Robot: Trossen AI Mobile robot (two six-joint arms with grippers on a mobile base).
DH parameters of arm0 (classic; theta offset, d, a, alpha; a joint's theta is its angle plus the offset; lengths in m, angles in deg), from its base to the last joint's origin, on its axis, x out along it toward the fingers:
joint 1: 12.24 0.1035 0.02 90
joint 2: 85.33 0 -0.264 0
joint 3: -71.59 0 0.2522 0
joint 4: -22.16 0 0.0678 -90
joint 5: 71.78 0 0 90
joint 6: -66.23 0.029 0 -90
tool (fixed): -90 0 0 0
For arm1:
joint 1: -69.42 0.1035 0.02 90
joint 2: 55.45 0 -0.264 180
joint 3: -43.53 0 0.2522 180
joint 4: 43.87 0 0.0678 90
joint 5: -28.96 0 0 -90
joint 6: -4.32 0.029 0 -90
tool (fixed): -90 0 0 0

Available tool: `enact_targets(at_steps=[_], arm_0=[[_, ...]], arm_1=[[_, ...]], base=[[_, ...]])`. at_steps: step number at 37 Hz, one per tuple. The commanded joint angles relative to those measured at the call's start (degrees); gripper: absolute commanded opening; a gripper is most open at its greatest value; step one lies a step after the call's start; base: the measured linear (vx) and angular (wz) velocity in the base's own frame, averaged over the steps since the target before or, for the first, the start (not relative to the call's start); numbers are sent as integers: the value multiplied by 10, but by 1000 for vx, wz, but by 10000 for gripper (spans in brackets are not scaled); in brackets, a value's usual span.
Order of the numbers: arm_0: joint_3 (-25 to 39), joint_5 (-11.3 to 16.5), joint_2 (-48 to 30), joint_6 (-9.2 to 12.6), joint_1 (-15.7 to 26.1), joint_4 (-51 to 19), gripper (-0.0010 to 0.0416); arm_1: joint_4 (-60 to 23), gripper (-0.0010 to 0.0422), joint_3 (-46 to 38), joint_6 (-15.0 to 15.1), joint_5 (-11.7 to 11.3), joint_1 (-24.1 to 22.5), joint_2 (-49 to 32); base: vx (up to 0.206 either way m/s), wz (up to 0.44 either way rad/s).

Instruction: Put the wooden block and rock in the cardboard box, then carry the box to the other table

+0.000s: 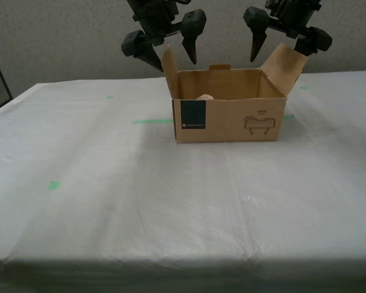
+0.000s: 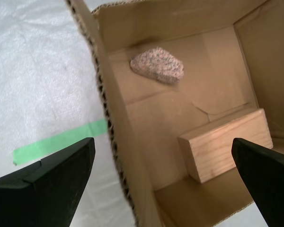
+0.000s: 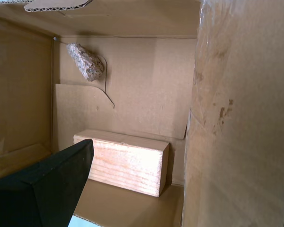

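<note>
Both items, pale wooden block point(image 2: 225, 144) and pinkish speckled rock point(image 2: 157, 65), lie inside brown cardboard box point(image 1: 230, 116) on whitish sheet-covered counter point(image 1: 171, 195). My second gripper point(image 2: 163, 175) fingers spread, straddling one wall; my first gripper's are spread too. Carry looks finished; next withdraw.

Matte black claws point(image 1: 165, 46), tapered wedge fingers point(image 2: 52, 182).

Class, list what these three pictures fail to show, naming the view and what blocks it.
1. Pale tan wooden block: hidden in the exterior view by the brown cardboard box's front wall.
2. Pinkish speckled rock: only its top shows there.
3. My first end effector: one finger visible in its wrist view; the box flap covers the rest.
</note>
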Motion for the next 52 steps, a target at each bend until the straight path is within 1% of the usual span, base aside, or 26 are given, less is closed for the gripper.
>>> enact_targets(at_steps=[1, 4, 9, 14, 16, 18, 22, 25, 27, 34, 37, 39, 47, 52], arm_0=[[1, 2, 7, -1, 0, -9, 396], [1, -4, 15, -2, 0, -14, 396], [2, -13, 38, -24, 0, -16, 396], [5, -35, 71, -31, 0, -27, 396], [5, -39, 88, -32, 0, -32, 396], [4, -39, 107, -34, 0, -33, 396], [2, -39, 148, -35, 0, -34, 396], [2, -39, 181, -35, 0, -33, 396], [2, -39, 202, -36, 0, -33, 396], [0, -39, 274, -38, 0, -32, 396], [-1, -39, 298, -55, 0, -32, 396], [-1, -39, 313, -61, 1, -33, 396], [-1, -39, 356, -61, 1, -36, 395], [-1, -39, 370, -61, 1, -36, 393]], arm_1=[[-29, 396, -8, 1, 2, 2, 1], [-51, 396, -16, 7, 2, 5, 2], [-69, 396, -26, 23, 2, 12, 12], [-67, 396, -31, 28, 1, 16, 33], [-67, 396, -34, 31, -2, 16, 44], [-67, 396, -34, 33, -17, 16, 61], [-68, 396, -33, 44, -71, 13, 97], [-67, 396, -29, 53, -105, 10, 129], [-68, 396, -28, 57, -118, 7, 151], [-67, 396, -26, 62, -119, 6, 229], [-62, 396, -18, 62, -119, 4, 261], [-57, 396, -10, 62, -119, 3, 283], [-30, 396, 42, 66, -119, 2, 364], [-29, 396, 50, 66, -119, 3, 387]], base=[[0, 0], [0, 0], [0, 0], [0, 0], [0, 0], [0, 0], [0, 0], [0, 0], [0, 0], [0, 0], [0, 0], [0, 0], [0, 0], [0, 0]])
